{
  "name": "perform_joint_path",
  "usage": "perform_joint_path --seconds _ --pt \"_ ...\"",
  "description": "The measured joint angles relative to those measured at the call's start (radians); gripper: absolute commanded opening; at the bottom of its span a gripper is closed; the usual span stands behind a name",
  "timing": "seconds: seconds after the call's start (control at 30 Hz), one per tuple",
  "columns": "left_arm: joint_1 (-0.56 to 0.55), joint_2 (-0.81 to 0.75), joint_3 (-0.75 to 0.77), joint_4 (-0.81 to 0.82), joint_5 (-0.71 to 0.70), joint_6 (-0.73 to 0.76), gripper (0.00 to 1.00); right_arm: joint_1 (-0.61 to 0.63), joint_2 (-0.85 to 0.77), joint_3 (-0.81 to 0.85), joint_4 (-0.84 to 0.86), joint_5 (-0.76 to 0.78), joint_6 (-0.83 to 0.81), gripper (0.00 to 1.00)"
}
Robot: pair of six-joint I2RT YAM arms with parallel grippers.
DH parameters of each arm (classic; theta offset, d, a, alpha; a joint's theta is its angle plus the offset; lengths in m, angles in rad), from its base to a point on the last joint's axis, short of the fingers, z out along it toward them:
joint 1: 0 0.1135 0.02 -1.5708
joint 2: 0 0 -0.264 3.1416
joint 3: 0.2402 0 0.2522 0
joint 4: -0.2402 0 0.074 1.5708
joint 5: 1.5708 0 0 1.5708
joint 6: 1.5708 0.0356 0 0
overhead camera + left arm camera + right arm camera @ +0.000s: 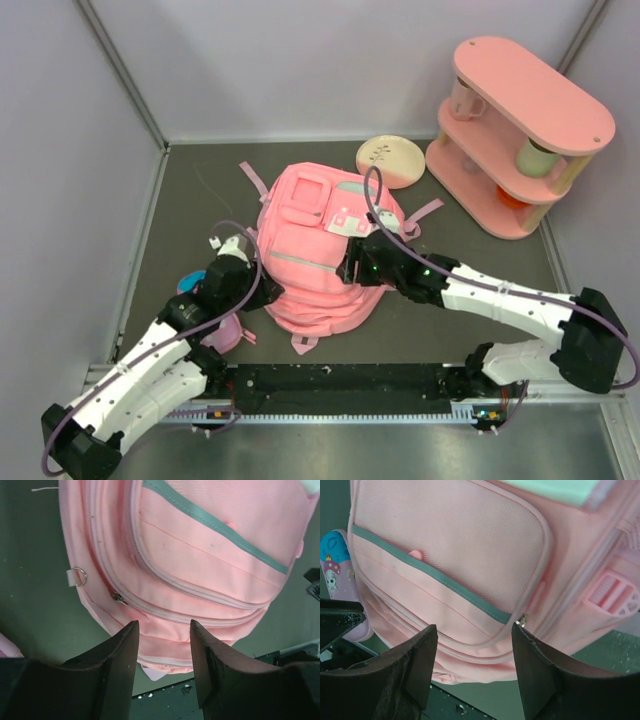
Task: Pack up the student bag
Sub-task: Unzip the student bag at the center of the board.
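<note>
Partly, the bag (310, 225) is covered: both arms reach over its near half in the top view, and each wrist view cuts it off at the edges. It lies flat in the middle of the table (200, 200), pockets facing up. A pouch (188, 283) beside the left arm is mostly hidden by it. The left arm stretches forward and to the right from its base. The right arm bends leftward across the table, so the two meet the bag from opposite sides. The left gripper (164, 625) has its jaws apart at the bag's lower edge, near a zipper pull (118, 598). The right gripper (474, 630) also stands apart, over the front pocket. Nothing is clamped; whether the fingers touch the fabric I cannot tell.
</note>
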Motion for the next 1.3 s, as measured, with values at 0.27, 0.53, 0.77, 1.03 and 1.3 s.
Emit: perform_joint_path --seconds 0.27,0.53,0.77,1.03,1.3 --pt "-0.007 0.056 -0.018 0.007 -0.044 -0.022 0.50 -0.062 -0.119 -0.152 -0.037 -0.016 0.152 0.59" --pt "-0.007 0.082 -0.079 0.085 -0.038 -0.025 0.49 -0.111 -0.067 -0.171 0.039 -0.128 0.200 0.56" --pt "-0.007 0.098 -0.126 0.139 -0.035 -0.029 0.49 -0.123 0.014 -0.171 0.075 -0.183 0.215 0.55" --pt "-0.007 0.077 -0.137 0.147 -0.035 -0.029 0.49 -0.124 -0.040 -0.208 0.084 -0.170 0.216 0.58" --pt "-0.007 0.070 -0.137 0.142 -0.041 -0.029 0.48 -0.124 -0.020 -0.208 0.111 -0.171 0.216 0.58"
